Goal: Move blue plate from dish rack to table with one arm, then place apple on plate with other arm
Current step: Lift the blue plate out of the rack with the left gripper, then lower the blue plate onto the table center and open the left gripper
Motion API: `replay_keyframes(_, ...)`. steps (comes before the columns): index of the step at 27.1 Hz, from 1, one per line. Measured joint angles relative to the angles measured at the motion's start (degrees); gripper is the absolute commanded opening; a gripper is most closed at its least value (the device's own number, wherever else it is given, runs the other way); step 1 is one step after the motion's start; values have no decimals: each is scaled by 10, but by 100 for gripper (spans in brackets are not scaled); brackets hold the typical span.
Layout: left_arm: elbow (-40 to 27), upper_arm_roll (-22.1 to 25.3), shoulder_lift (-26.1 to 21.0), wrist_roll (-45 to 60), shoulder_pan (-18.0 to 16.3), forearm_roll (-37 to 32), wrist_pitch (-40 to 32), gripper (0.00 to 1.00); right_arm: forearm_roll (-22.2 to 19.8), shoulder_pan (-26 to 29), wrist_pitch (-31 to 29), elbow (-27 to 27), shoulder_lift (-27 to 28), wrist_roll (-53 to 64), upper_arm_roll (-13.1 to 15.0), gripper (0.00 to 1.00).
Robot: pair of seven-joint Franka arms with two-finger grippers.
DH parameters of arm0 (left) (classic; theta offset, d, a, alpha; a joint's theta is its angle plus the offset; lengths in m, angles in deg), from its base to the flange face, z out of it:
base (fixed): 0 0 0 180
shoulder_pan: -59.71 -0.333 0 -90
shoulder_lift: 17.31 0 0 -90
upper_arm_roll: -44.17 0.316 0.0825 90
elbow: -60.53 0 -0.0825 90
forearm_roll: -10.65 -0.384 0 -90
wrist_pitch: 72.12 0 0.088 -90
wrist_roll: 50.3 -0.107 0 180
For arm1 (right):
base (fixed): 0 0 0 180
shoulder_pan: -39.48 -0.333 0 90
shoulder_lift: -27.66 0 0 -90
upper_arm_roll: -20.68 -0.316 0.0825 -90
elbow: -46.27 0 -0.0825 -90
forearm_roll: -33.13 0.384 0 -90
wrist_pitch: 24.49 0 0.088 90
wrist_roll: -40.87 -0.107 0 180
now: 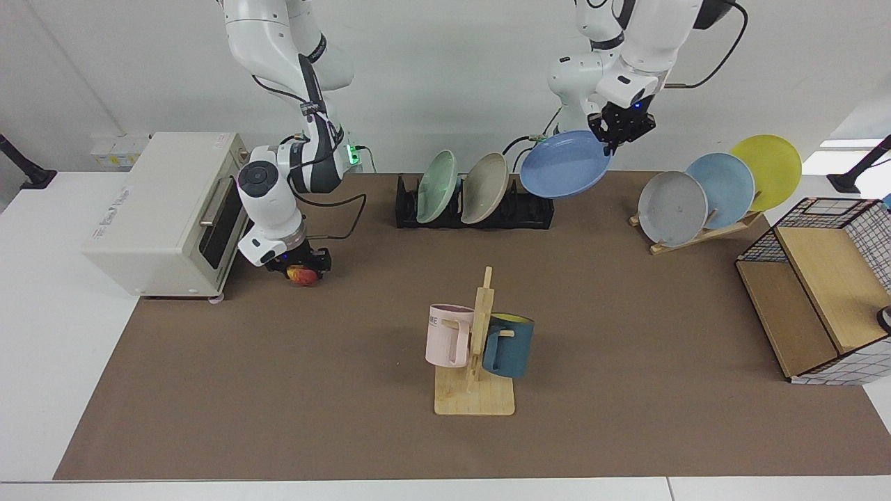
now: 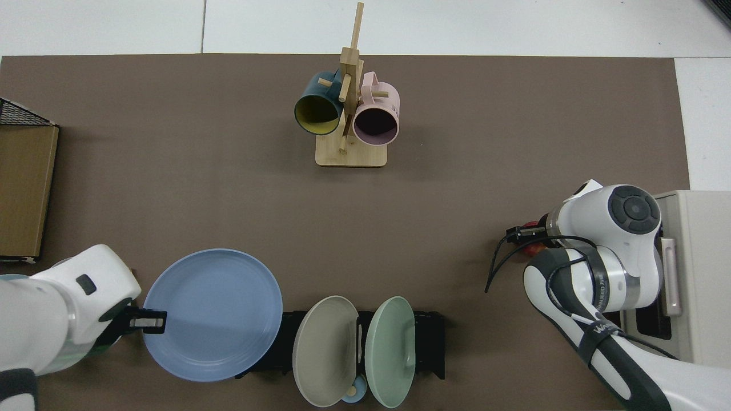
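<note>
Periwinkle-blue plate [image 1: 565, 163] is clear of the black rack [image 1: 475, 212], carried in the air above the rack's end, nearly level with a slight tilt. Left hand [image 1: 621, 130] pinches it at the rim only; in the top view the plate [image 2: 212, 314] sticks out sideways from that hand [image 2: 143, 321], unsupported elsewhere.

Handling, judged: matte, stiff, probably light plastic or melamine. A one-edge grip leaves the whole disc cantilevered, so it may sag or twist in the fingers if swung fast. The shallow raised rim is the sensible hold and gives the pads a lip to catch. Set down flat on open bench [image 1: 626, 313], well away from the mug stand [image 1: 475, 362].

Right hand [image 1: 301, 268] is low beside the toaster oven [image 1: 163, 209], around the apple [image 1: 302, 276]. Fingers flank the fruit; whether they are pressing on it cannot be told. Top view shows only a sliver of red [image 2: 533, 249] under the wrist.

Apple, judged: firm, smooth, round, apt to roll. Grip across the widest part and release low on the plate.
</note>
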Motion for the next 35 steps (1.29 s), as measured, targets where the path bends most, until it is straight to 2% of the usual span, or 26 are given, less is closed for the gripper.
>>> replay_keyframes(3, 0, 11, -20, -22, -19, 32, 30, 0, 0, -2, 0, 1, -1, 0, -1, 0)
replay_keyframes(8, 6, 21, -82, -27, -21, 56, 70, 0, 0, -6, 17, 10, -12, 0, -1, 0)
replay_keyframes(18, 41, 15, -223, -11, -11, 148, 138, 0, 0, -6, 127, 57, -69, -6, -1, 0)
replay_keyframes(27, 46, -48, -324, 49, 9, 172, 246, 0, 0, -6, 179, 84, -104, -15, -1, 0)
replay_keyframes(35, 43, -105, -373, 91, 15, 172, 339, 0, 0, -6, 241, 118, -125, -15, 0, 0)
